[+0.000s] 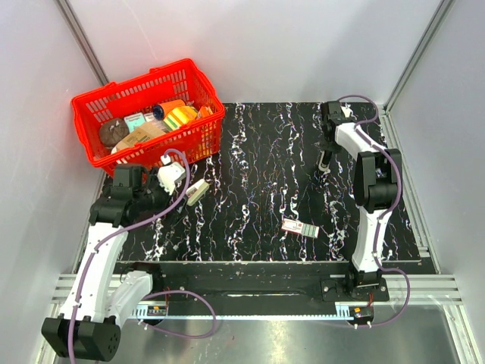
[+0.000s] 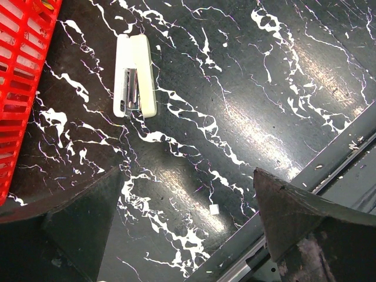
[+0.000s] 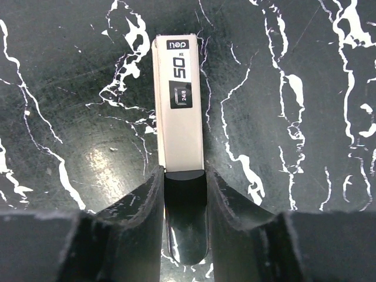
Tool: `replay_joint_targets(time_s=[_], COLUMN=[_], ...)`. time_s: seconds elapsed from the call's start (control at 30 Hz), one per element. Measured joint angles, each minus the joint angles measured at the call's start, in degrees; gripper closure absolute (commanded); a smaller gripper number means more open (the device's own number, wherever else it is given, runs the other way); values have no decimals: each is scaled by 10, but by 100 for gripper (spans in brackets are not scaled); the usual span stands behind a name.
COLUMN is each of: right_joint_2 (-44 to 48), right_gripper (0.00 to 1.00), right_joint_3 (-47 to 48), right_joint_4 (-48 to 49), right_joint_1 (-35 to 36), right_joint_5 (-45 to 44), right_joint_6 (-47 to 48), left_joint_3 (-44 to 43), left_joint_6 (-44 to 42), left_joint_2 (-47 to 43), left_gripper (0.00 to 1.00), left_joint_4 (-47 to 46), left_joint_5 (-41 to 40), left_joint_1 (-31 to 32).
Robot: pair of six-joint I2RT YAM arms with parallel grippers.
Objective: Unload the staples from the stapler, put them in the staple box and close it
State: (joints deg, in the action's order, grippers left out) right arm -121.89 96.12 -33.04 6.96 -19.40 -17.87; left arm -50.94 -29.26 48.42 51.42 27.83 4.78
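Bright, even overhead light. The glossy surface (image 2: 276, 106) shows pale glare patches in both wrist views. Print on the stapler (image 3: 179, 117) is sharp; jaws of the right gripper (image 3: 184, 176) look dark and soft.

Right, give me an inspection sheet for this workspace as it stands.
Surface: black marbled table; one white speck.
Job's things: silver-grey stapler clamped in right gripper; cream stapler-like item lies free beside red basket.
Clutter: red basket holds packaged goods, far left; red-and-white box flat mid-table.
Grippers: right gripper shut on the stapler's dark end; left gripper open over the table, empty.
Cables: purple cables loop along both arms.
Surroundings: white walls; metal rail at near edge.
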Motion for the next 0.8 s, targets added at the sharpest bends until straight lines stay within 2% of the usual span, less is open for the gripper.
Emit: replay_joint_targets(time_s=[0.27,0.47,0.63,0.8], right_joint_2=[67,129,170,189], right_gripper=[77,82,81,72], right_joint_3=[-102,-183,-235,-258], right_joint_4=[55,63,65,61], right_joint_1=[21,132,227,297], right_joint_5=[35,40,38,25], right_joint_6=[-42,-94,-150,-205], left_joint_3=[0,8,16,18], left_joint_6=[4,7,6,5], left_joint_2=[-6,-24,-44,-61], left_gripper=[1,1,1,1], left_joint_4=[-1,-8,-6,-5], left_joint_5=[-1,-11,-16,-18], left_joint_1=[0,0,0,0])
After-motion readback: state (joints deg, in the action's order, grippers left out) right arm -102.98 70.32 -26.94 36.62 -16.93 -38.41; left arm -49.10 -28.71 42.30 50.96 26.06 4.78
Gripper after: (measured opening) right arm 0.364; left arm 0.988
